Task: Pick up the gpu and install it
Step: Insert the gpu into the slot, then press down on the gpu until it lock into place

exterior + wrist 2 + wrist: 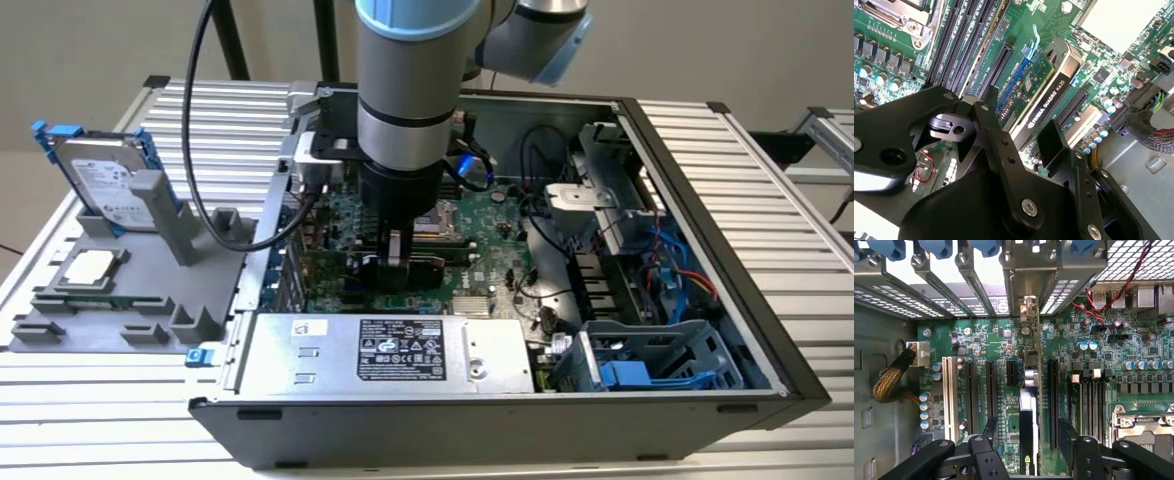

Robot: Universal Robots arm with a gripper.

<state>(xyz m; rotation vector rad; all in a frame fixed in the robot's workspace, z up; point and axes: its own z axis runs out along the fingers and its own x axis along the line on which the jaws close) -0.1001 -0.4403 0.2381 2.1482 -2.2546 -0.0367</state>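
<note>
Reaching down into the open computer case (747,330) from above, over the large green motherboard (979,347). Standing on edge there, the gpu (1027,425), in or just over one of the long slots, with its long axis along that slot and one end toward the metal bracket wall (1024,275) of the case. Lying directly between the two black fingers (990,427) of the gripper (1026,432), one finger on each flat side of the card. Spread apart, with a gap visible on each side of the card in both wrist views, so apparently not clamping it. Judged nearly or fully seated.
</note>
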